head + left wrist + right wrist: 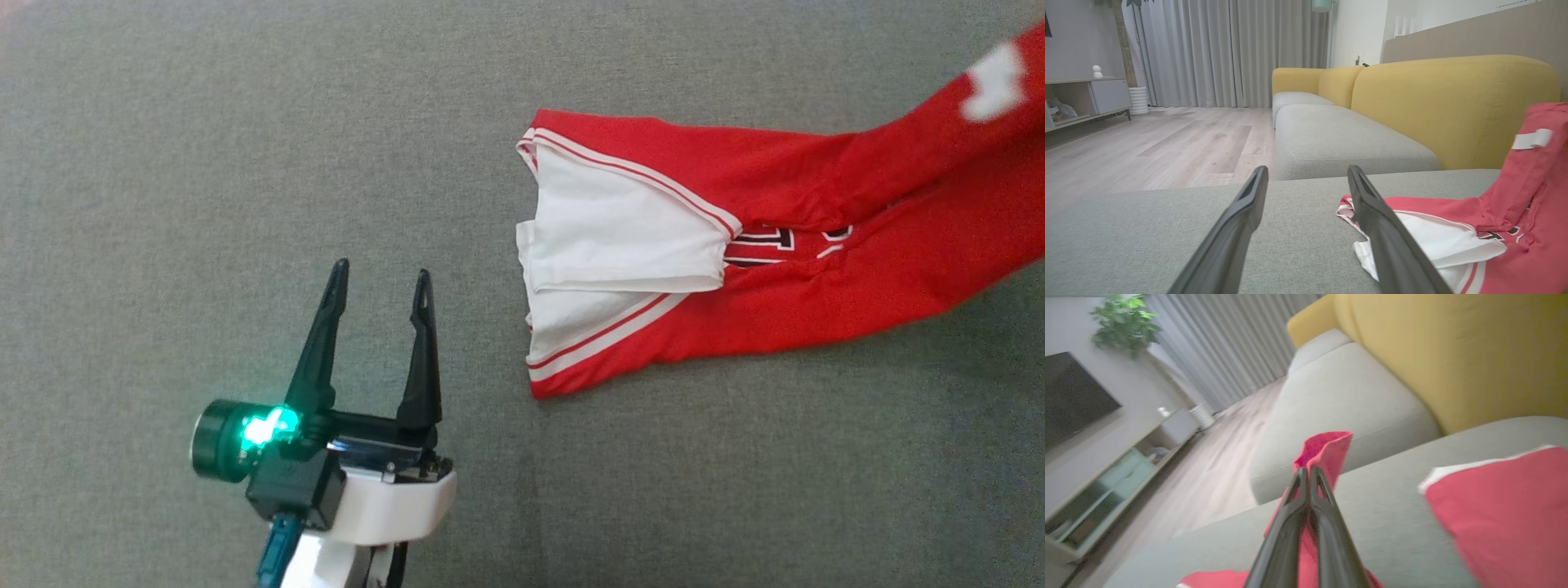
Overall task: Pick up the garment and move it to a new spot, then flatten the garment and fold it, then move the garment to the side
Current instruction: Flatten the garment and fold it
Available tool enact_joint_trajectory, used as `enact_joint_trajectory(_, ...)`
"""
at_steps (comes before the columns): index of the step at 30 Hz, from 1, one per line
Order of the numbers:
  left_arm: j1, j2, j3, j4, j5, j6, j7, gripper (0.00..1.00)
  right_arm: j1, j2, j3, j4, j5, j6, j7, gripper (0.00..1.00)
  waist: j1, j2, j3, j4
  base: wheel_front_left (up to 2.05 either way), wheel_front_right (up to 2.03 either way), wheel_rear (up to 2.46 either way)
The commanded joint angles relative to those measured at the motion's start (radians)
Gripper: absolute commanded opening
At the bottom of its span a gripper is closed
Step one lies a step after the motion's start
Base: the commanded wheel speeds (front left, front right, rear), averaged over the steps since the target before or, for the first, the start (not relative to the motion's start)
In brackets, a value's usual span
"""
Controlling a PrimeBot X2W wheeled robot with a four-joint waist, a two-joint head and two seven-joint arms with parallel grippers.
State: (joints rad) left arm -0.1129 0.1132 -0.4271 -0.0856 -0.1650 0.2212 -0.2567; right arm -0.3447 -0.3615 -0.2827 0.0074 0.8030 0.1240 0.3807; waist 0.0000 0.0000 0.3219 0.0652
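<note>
The garment (735,253) is a red jersey with a white lining and striped trim, stretched across the grey cushion (245,163) toward the upper right, where it lifts off blurred. My left gripper (382,279) hovers open to the left of its white end, nothing between the fingers. In the left wrist view the garment (1453,241) lies to the right of the left gripper (1306,175) and rises at the right. My right gripper (1307,471) is shut on a pinched fold of the red garment (1327,451), held up above the cushion.
Yellow sofa backrests (1453,106) stand behind the grey seat cushions (1339,139). Wooden floor (1147,139), a low TV cabinet (1090,98) and grey curtains (1216,53) lie beyond the cushion's edge to the left.
</note>
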Motion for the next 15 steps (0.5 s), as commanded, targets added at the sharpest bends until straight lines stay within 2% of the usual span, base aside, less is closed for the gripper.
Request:
enact_joint_trajectory(1,-0.001,-0.008,0.034,-0.023,0.013,-0.011,-0.005,1.00,-0.022,0.020,0.050,-0.099,0.020,0.007,0.039,0.00,0.0000,0.0000,0.001,0.002,0.00,0.00,0.00)
enact_joint_trajectory(7,-0.016,-0.027,0.040,-0.013,0.023,-0.040,-0.005,1.00,-0.025,0.162,0.240,-0.248,-0.004,0.007,0.122,0.00,0.0000,0.0000,0.002,0.034,0.00,0.00,0.00)
enact_joint_trajectory(11,-0.020,-0.038,0.043,-0.007,0.025,-0.054,-0.005,1.00,-0.014,0.243,0.383,-0.250,-0.044,0.007,0.147,0.00,0.0000,0.0000,0.012,0.067,0.00,0.00,0.00)
enact_joint_trajectory(12,-0.020,-0.038,0.043,-0.007,0.025,-0.054,-0.005,1.00,-0.014,0.243,0.383,-0.250,-0.044,0.007,0.147,0.00,0.0000,0.0000,0.012,0.067,0.00,0.00,0.00)
enact_joint_trajectory(15,-0.024,-0.045,0.043,-0.006,0.026,-0.061,-0.005,1.00,0.013,0.268,0.477,-0.218,-0.072,0.007,0.161,0.00,0.0000,0.0000,0.023,0.094,0.00,0.00,0.00)
